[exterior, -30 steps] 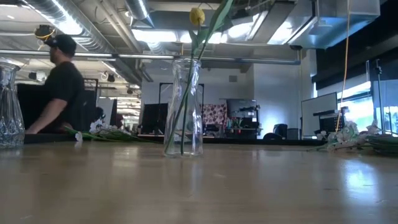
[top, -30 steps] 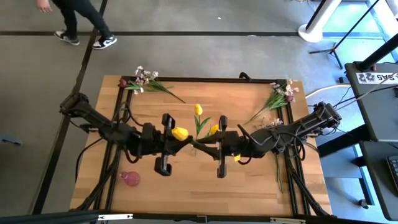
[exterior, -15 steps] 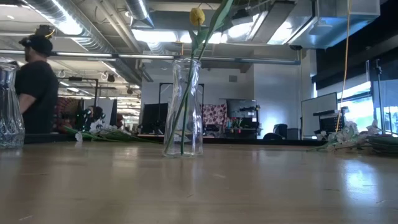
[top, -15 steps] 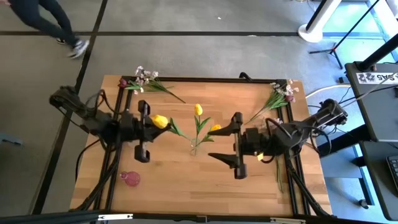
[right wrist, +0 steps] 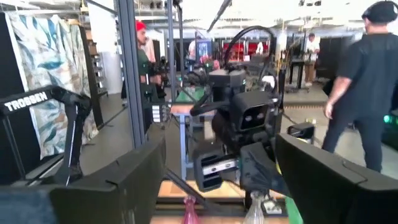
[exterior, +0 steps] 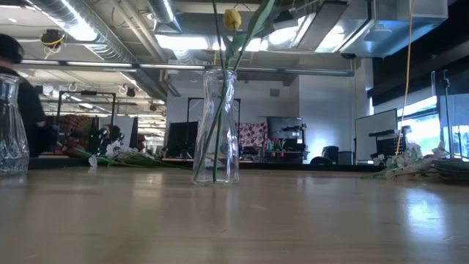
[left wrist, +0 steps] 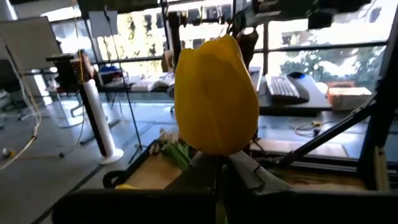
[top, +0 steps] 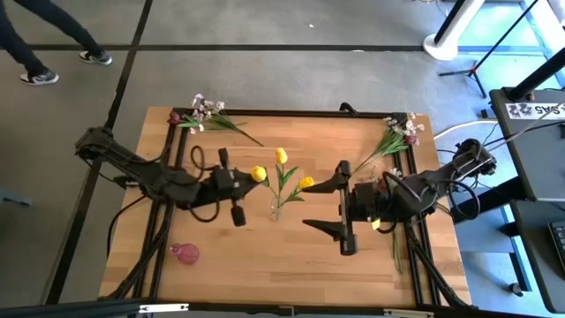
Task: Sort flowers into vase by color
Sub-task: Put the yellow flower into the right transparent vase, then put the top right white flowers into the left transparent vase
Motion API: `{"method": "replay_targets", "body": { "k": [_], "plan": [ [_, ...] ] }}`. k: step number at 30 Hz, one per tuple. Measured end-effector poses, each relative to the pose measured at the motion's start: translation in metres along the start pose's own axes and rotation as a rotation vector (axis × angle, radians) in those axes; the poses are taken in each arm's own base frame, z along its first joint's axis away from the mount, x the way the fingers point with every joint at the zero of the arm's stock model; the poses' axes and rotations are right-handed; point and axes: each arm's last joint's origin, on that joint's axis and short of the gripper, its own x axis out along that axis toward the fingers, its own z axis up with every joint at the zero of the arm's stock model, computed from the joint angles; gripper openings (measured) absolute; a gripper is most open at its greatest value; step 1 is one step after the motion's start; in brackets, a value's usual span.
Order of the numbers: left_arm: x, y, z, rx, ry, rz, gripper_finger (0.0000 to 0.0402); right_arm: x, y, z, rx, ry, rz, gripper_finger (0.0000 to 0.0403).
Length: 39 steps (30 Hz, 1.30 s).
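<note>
A clear glass vase stands mid-table with three yellow tulips in it, stems down in the glass. My left gripper hovers just left of the vase, shut on the third yellow tulip. My right gripper stands open to the right of the vase, facing the left one, with nothing between its fingers. Most of the held tulip's stem is hidden. My left gripper pinches the tulip's stem just under the bloom between its two fingers. The fingers come level from the table's left. The bloom stands past the fingertips, lifted clear of the table beside the vase's mouth.
Sprays of white-pink blossoms with a dark red bloom lie at the far left corner and far right corner. A small pink vase stands near the front left. A second glass vase shows at the low view's left. A person walks beyond the table.
My right gripper has opened, let go of the tulip's stem and drawn back toward the table's right edge. My left gripper first carried the tulip left, away from the vase, then turned and came back right, so the bloom is now beside the vase.
</note>
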Motion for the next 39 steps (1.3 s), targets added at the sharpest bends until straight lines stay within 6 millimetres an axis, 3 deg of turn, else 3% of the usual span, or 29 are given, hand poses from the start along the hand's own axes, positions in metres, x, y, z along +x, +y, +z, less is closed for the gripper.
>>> {"method": "replay_targets", "body": {
  "k": [10, 17, 26, 33, 39],
  "plan": [
    [0.01, 0.006, -0.019, -0.123, 0.151, -0.04, 0.0046, -0.001, 0.002, -0.017, 0.016, 0.166, 0.082, 0.0305],
    [0.015, 0.023, -0.046, -0.196, 0.473, -0.182, 0.0089, -0.005, 0.001, -0.033, 0.07, 0.337, 0.088, 0.0304],
    [-0.007, 0.039, -0.048, -0.178, 0.642, -0.308, 0.0092, -0.013, -0.001, -0.05, 0.192, 0.533, 0.075, 0.0303],
    [-0.019, 0.044, -0.038, -0.225, 0.605, -0.341, 0.0092, -0.013, -0.001, -0.051, 0.191, 0.537, 0.073, 0.0303],
    [-0.053, 0.076, -0.038, -0.238, 0.695, -0.147, 0.0092, -0.016, 0.002, -0.05, 0.2, 0.547, 0.098, 0.0303]
  ]
}}
